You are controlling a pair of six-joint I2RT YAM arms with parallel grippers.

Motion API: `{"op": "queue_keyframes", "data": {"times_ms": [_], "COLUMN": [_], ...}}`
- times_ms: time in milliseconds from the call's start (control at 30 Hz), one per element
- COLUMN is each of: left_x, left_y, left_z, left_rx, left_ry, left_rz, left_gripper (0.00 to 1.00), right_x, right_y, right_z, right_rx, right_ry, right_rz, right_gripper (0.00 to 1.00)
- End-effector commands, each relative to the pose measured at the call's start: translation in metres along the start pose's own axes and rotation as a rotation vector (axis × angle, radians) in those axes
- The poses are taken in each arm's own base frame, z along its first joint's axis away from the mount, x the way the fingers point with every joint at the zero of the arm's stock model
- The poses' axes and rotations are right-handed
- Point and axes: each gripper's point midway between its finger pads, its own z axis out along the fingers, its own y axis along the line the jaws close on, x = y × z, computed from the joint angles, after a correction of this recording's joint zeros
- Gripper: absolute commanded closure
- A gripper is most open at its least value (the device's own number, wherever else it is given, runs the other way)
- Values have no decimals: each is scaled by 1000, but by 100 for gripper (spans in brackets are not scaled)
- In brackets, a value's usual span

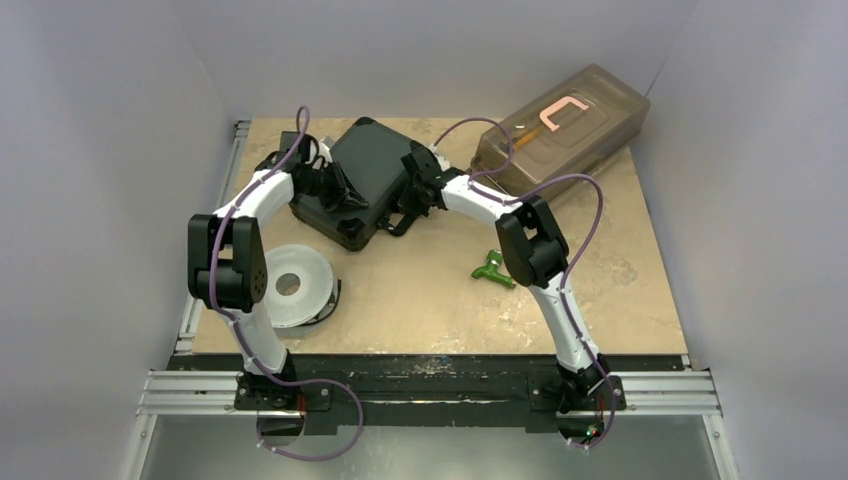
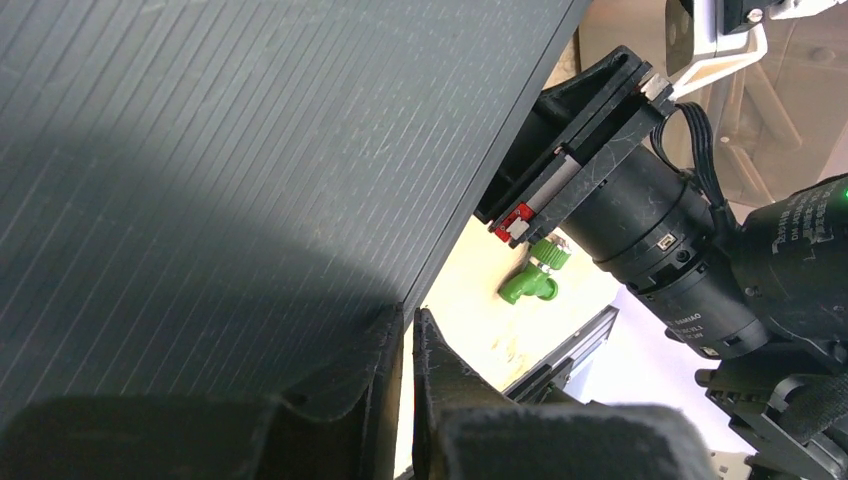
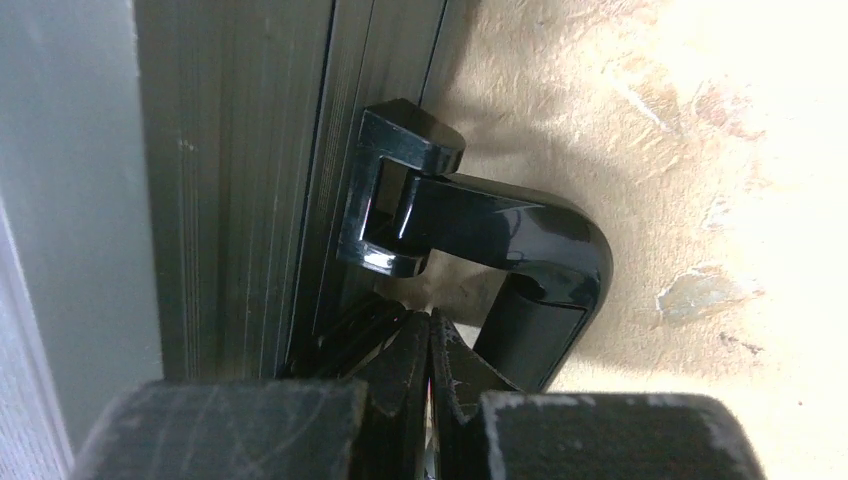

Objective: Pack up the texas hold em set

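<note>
Two stray things lie nearest on the counter point(image 1: 430, 300): a white ring point(image 1: 290, 285) at 7 o'clock and a green toy faucet point(image 1: 492, 268) at 4 o'clock. Neither belongs to the set.

Beyond them, at about 11 o'clock, sits the black case point(image 1: 368, 170) with its lid down. The left claw point(image 2: 408, 322) has its fingers together, tips against the edge of the ribbed lid. The right claw point(image 3: 430, 325) also has its fingers pressed together, gripping nothing I can make out, just beside the glossy handle point(image 3: 540, 260) on the case's 5 o'clock side.

No chips or decks show in any view, so the packing looks nearly finished. Likely only fastening the case remains, though I cannot tell whether its latches are done.

Farthest off, at 1 o'clock, rests the translucent grey box point(image 1: 565, 125).
</note>
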Motion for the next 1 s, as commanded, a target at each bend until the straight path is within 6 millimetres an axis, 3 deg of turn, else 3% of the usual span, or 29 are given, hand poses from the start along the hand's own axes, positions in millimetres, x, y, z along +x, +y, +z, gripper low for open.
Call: {"op": "queue_keyframes", "data": {"times_ms": [0,200,300,367,500,567,700,900,967], "left_x": [42,46,46,43,28,19,23,64,80], "left_y": [20,16,12,7,-12,-27,-59,-111,-123], "left_z": [11,10,7,3,-22,-45,-84,-149,-174], "left_rx": [-79,-66,-65,-59,-68,-76,-18,151,195], "left_ry": [135,138,129,117,37,-43,-131,-236,-292], "left_rz": [-47,-40,-19,4,112,204,295,392,427], "left_gripper": [93,93,93,89,75,64,52,39,37], "right_x": [39,47,38,26,-17,-35,-45,-33,-33], "right_y": [-40,-21,-1,20,53,55,22,-71,-97], "right_z": [59,64,51,26,-51,-99,-173,-287,-330], "right_rx": [113,30,-80,-172,-255,-229,-116,25,42], "right_ry": [37,86,89,62,-63,-105,-137,-234,-310], "right_rz": [38,105,78,15,-183,-300,-456,-567,-572], "right_gripper": [100,100,100,100,71,61,38,6,1]}}
